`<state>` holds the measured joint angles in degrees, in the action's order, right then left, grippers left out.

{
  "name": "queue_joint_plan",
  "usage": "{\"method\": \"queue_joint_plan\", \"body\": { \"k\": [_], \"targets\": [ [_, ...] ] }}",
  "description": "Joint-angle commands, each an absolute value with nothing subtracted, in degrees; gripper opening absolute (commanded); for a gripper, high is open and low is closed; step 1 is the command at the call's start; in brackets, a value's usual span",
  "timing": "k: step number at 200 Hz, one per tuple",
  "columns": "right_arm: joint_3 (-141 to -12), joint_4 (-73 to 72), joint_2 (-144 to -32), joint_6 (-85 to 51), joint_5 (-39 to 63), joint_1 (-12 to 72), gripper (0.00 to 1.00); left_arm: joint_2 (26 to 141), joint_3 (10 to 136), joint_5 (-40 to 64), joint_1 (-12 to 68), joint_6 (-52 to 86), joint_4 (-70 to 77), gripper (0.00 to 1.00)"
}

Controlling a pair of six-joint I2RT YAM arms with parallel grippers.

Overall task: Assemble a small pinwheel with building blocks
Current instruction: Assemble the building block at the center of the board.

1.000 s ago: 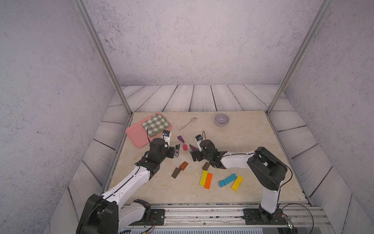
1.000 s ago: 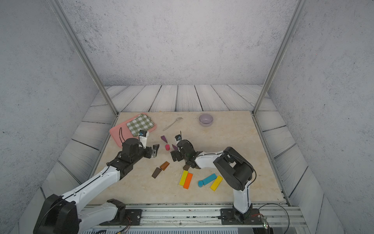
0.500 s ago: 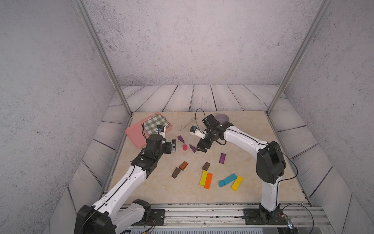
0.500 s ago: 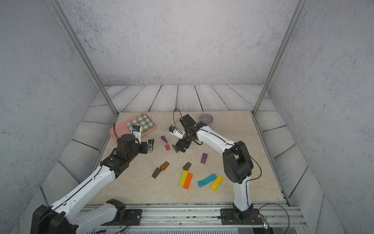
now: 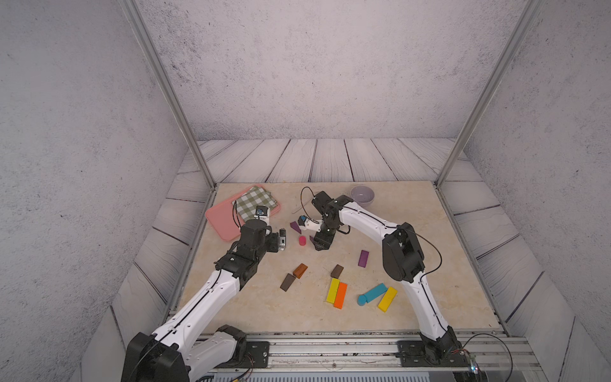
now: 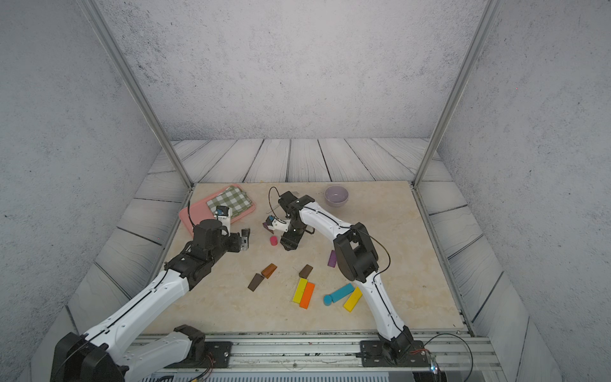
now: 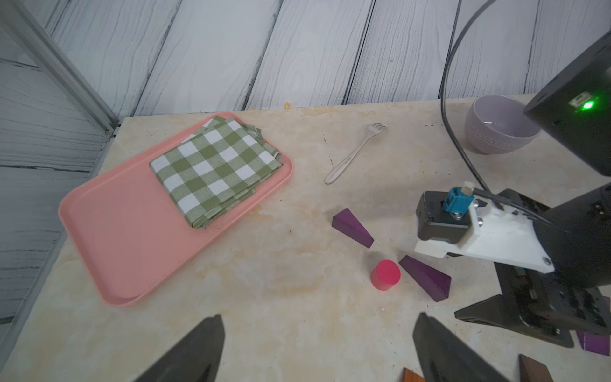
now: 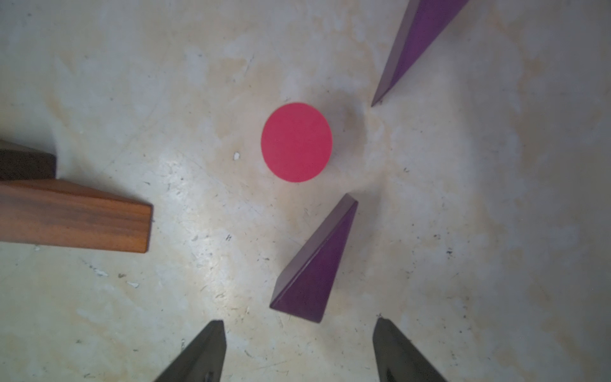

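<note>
Pale marbled surface (image 5: 429, 231) between grey walls carries the scattered building blocks. Near its middle the pink cylinder (image 8: 296, 142) stands on end. A purple wedge (image 8: 315, 261) lies just beside it, its thin tip toward the cylinder, apart from it. The right fingers (image 8: 205, 350) hang spread above the surface, released and grasping nothing. That wedge's broad end lies just ahead of their tips, in line with the gap. A second purple wedge (image 8: 416, 43) points in from the upper right of the right wrist view, and a brown wedge (image 8: 76, 215) lies at its left edge. The left fingers (image 7: 198, 347) are likewise wide and empty, short of the cylinder.

A second earlier the right arm lay folded low across the surface. Now it arches in from the far side, and a purple block (image 5: 363, 258) shows right of centre.

Lower in both top views, a yellow bar (image 5: 333, 290) and an orange bar (image 5: 340, 295) touch side by side.

At upper left the pink tray (image 5: 221, 218) holds a folded checked cloth (image 5: 256, 200). The lilac bowl (image 5: 362, 195) stands near the far edge.
</note>
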<state>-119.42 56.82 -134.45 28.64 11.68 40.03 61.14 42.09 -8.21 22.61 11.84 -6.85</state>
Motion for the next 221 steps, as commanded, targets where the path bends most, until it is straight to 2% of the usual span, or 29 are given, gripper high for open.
{"method": "queue_joint_plan", "body": {
  "k": [1, 53, 95, 141, 221],
  "targets": [
    [-121.34, 57.36, -138.59, 27.20, 9.38, 40.70, 0.72, 61.39, 42.01, -9.26, 22.32, 11.30, -7.45, 0.96],
    [-124.27, 56.80, -142.36, 26.97, 8.52, 40.73, 0.68, 61.62, 41.68, -10.45, 22.32, 11.25, -7.51, 0.96],
    [-123.29, 55.22, -142.54, 30.04, 8.37, 40.80, 0.52, 61.75, 41.48, -11.00, 22.24, 11.08, -7.34, 0.96],
    [-120.97, 52.32, -142.61, 34.23, 6.43, 40.70, 0.41, 62.18, 41.48, -11.66, 22.06, 11.13, -7.38, 0.96],
    [-119.97, 51.38, -142.29, 44.16, 6.30, 39.50, 0.38, 62.05, 41.31, -11.28, 21.54, 11.25, -6.97, 0.96]
  ]
}}
